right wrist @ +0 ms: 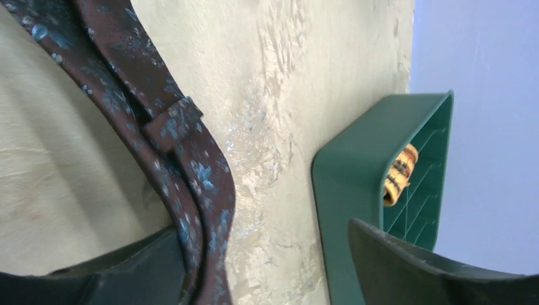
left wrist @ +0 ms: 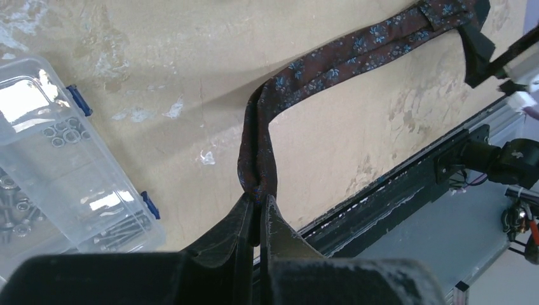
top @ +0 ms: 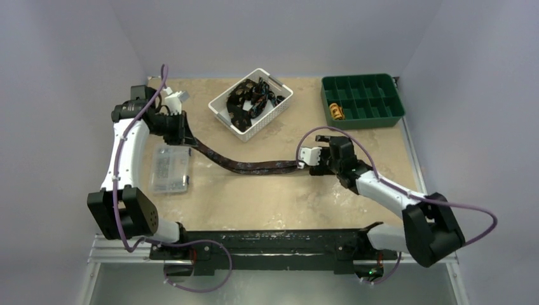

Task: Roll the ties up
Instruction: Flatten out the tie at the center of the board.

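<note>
The dark brown necktie with small pale blue marks [top: 245,166] lies stretched along the beige stone-look counter [top: 286,197], running from 10 o'clock to 3 o'clock of the top view's middle.

The left wrist view shows the left claw [left wrist: 259,206] clenched on the tie's folded end [left wrist: 330,67], fingers pressed together. Only the right wrist view shows the right claw [right wrist: 264,232] released: the tie [right wrist: 184,171] runs along one finger, the other well apart.

From above, the left arm reaches far up to 10 o'clock, its claw [top: 184,135] pointing inward. The right arm stretches toward the centre, its claw [top: 304,160] at the tie's 3 o'clock end.

More dark ties fill a white slatted plastic basket [top: 229,126] at 12 o'clock. A green compartment tray [top: 365,121] at 2 o'clock holds a yellow roll [top: 335,113]. A clear plastic box of screws [top: 170,168] sits at 9 o'clock.
</note>
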Motion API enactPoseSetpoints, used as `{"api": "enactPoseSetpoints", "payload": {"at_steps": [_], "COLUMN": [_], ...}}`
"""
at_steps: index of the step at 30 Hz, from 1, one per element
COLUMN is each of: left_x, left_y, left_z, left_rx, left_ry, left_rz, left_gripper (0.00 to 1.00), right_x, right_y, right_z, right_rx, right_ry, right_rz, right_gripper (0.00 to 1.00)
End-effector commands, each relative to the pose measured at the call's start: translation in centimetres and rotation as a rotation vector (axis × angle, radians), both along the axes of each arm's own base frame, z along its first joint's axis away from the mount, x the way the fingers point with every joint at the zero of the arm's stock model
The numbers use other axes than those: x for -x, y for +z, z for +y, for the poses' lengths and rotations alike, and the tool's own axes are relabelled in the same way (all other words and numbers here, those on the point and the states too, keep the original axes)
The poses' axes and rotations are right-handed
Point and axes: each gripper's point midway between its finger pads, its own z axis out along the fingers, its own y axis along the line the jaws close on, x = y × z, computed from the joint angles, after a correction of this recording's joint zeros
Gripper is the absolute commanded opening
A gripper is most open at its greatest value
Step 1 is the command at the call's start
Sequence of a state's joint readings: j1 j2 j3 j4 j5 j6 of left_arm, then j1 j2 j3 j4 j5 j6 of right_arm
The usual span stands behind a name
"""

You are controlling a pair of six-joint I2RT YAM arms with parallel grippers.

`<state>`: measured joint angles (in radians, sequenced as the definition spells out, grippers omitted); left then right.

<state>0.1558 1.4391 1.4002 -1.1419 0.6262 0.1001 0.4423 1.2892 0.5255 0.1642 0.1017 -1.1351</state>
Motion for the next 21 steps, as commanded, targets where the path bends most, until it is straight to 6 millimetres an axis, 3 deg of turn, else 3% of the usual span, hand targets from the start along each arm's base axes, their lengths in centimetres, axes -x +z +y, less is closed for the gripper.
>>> {"api": "enactPoseSetpoints", "payload": {"at_steps": [1,4,7,11,13,18,21], "left_x": [0.5,1.2,1.7,1.3,1.1,0.8,0.9], "left_y": [-0.6,-1.7,-2.4,-2.6,-2.4,-1.9,-1.6], "left_z": [-0.1,0.2,0.6,1.6,1.6,1.2,0.9], "left_rx": [-0.003,-0.025,-0.037,-0.039,-0.032,-0.002,0.019], "left_ry": [-0.061,-0.062,-0.048,-0.015,-0.026,-0.05,-0.06], "left_rz": [-0.01,0.013,0.031,0.039,0.038,0.032,0.03], "left_gripper": [0.04,0.04,0.04,0.03,0.03,0.06,0.09], "right_x": [4.2,5.2,5.1,7.2,7.4,6.9,6.0], "right_y": [1.8,3.0,3.4,2.5,1.5,-2.6,-5.4], "right_z": [2.1,0.5,-2.8,-6.3,-7.4,-8.9,-9.8], "right_rx": [-0.046,-0.072,-0.156,-0.175,-0.142,-0.104,-0.093], "right_ry": [0.153,0.044,-0.127,-0.204,-0.243,-0.396,-0.507], "right_rz": [0.241,0.395,0.599,0.826,0.832,0.863,0.863], "right_gripper": [0.94,0.93,0.86,0.82,0.76,0.48,0.43]}}
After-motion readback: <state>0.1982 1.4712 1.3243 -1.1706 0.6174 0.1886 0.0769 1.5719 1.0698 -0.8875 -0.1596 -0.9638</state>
